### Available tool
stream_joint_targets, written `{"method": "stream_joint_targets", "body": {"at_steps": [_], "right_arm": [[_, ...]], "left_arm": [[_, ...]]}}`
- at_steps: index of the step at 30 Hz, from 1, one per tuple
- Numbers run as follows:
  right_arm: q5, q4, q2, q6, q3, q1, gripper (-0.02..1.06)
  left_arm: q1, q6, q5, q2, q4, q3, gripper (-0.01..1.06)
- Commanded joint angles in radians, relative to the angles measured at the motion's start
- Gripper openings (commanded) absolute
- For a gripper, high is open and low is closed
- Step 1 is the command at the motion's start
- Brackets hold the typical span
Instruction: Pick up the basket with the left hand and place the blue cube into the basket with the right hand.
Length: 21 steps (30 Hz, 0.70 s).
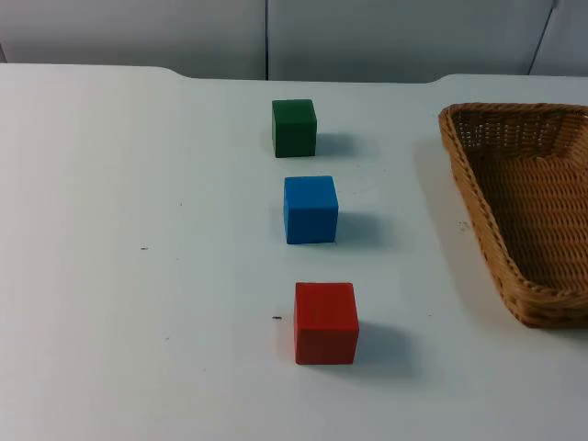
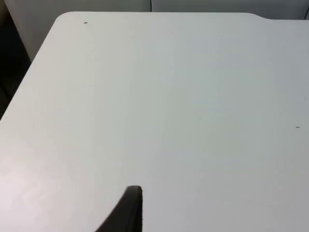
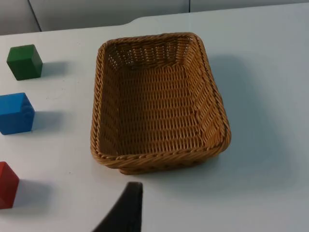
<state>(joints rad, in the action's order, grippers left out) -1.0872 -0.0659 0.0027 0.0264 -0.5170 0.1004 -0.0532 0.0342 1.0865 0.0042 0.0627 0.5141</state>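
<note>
The blue cube (image 1: 310, 209) sits mid-table, the middle one in a row of three cubes. To its right, at the table's right side, the brown wicker basket (image 1: 467, 184) stands on the table with nothing in it. In the right wrist view, my right gripper (image 3: 126, 210) hangs on the near side of the basket (image 3: 159, 157), apart from it, with the blue cube (image 3: 15, 113) off to one side. My left gripper (image 2: 129, 210) hangs over bare white table, far from the cubes and the basket.
A green cube (image 1: 294, 127) lies behind the blue one and a red cube (image 1: 325, 322) in front of it. The grey partition wall (image 1: 276, 37) closes off the table's far edge. The left half of the table (image 1: 119, 239) is bare.
</note>
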Motion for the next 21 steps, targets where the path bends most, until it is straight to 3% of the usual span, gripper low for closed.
{"method": "stream_joint_targets", "body": {"at_steps": [1,12,21], "right_arm": [[0.009,0.007,-0.003,0.0,0.009,0.008,1.05],[0.009,0.007,-0.003,0.0,0.009,0.008,1.05],[0.009,0.007,-0.003,0.0,0.009,0.008,1.05]], "left_arm": [[0.0,-0.001,-0.008,-0.004,-0.017,-0.003,1.0],[0.0,-0.019,-0.067,0.077,-0.105,0.082,1.0],[0.002,-0.069,-0.196,0.292,-0.185,0.176,1.0]]}}
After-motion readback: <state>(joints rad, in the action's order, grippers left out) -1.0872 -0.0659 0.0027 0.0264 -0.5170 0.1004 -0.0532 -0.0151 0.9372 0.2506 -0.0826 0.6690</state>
